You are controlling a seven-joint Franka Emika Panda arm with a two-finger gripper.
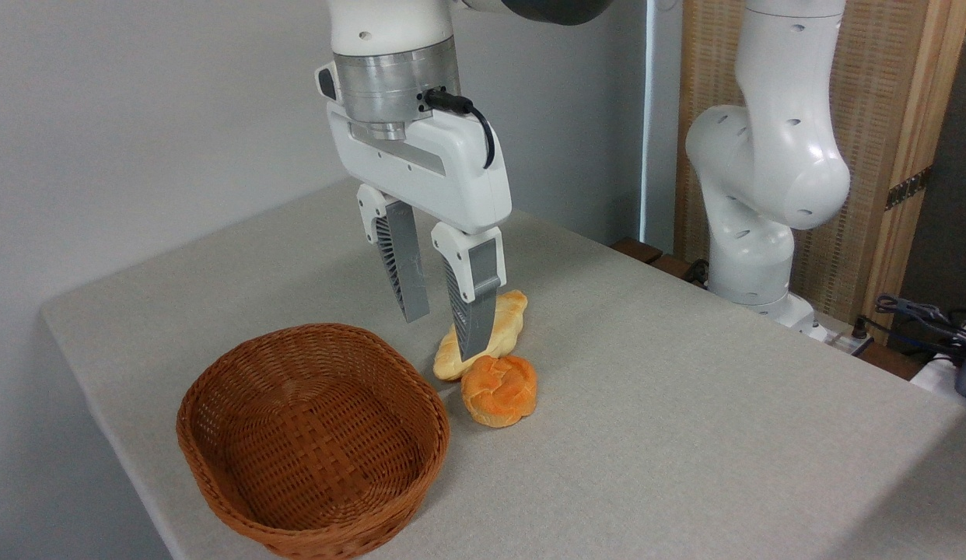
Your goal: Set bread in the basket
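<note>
Hanging in the upper middle of the frame, the gripper points down from the arm's white wrist with its jaws apart and nothing between them, the two grey ribbed fingers ending above the bench rather than on it. The right-hand finger crosses in front of a long, pale yellow twisted loaf, which lies on the bench just below centre, running from lower left to upper right; whether the finger touches it cannot be told from this view. The bread, a small round orange-golden bun with a knotted top, sits on the bench directly in front of the loaf's lower end and appears to rest against it, just below and slightly right of the fingertips. To its left, in the lower left of the frame, stands the basket, an oval reddish-brown wicker one with low flared sides; its interior holds nothing, and its right rim lies near the bun with a narrow strip of grey bench showing between them. The bench is covered in a pale grey, speckled surface that fills most of the lower frame. At the upper right rises the arm's white base column, in front of a wooden panel, with a tangle of dark cables at the right edge.
</note>
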